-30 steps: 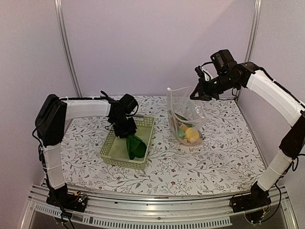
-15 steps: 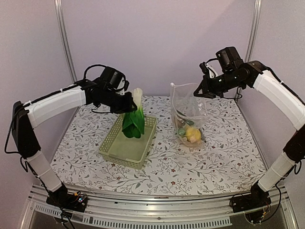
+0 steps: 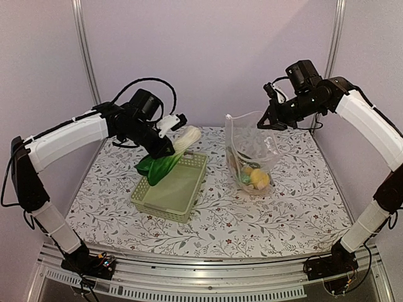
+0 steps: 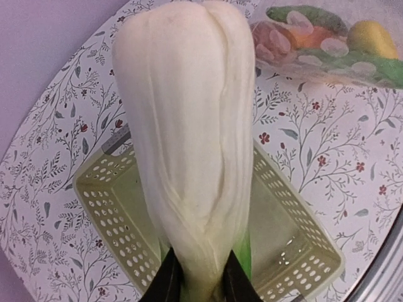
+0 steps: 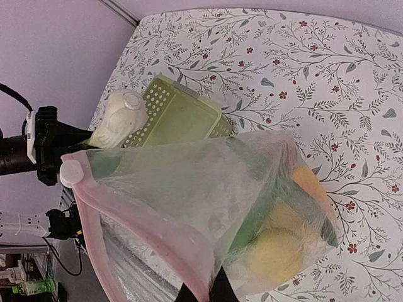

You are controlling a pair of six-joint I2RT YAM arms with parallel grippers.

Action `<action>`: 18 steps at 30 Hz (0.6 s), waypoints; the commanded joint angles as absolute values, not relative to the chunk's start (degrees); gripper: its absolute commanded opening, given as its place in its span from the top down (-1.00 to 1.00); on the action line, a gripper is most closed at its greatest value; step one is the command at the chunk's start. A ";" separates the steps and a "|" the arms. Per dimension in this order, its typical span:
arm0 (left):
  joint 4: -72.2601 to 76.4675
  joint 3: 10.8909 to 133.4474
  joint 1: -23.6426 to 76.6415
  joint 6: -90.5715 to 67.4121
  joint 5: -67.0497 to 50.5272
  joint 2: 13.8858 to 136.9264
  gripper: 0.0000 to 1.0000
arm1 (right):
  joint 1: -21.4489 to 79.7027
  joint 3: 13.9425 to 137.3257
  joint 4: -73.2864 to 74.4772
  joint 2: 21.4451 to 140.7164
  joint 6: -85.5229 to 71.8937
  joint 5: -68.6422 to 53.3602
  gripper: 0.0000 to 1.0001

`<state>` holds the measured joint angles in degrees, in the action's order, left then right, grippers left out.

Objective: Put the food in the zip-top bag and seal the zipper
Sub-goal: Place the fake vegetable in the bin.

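So the left gripper (image 3: 165,143) is clamped narrow on the bok choy (image 3: 171,157), gripping it low on the white stalk, just where the green starts. In the left wrist view the two fingertips (image 4: 169,286) squeeze the stalk from either side and the pale stem fills most of the picture. The veg is up in the air and tilted. Its white end points toward the zip-top bag (image 3: 249,143), and the dark leaves hang down over the far left corner of the basket (image 3: 157,211). It's well apart from the bag, not touching it.

The right gripper (image 3: 272,119) is pinched tight on the top edge of the bag at the right side of the mouth, holding it upright off the table (image 3: 296,207) with the bottom resting on the cloth. The mouth gapes open toward the left arm. The zipper (image 5: 129,226) shows as a pinkish strip running along the near lip, not pressed together.

Inside the bag sit a yellow fruit (image 3: 259,179), an orange one (image 5: 308,182) and something long and green (image 5: 252,220) (the crinkly plastic blurs the rest, so I can't name every piece). From what the overhead and left wrist views show of the basket's inside, there's no food lying in it.
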<state>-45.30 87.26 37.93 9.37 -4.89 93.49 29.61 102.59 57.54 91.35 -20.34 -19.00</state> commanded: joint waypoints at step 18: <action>-14.94 71.63 42.87 44.37 9.96 103.69 0.25 | 28.74 105.23 60.23 90.54 -18.98 -19.74 0.99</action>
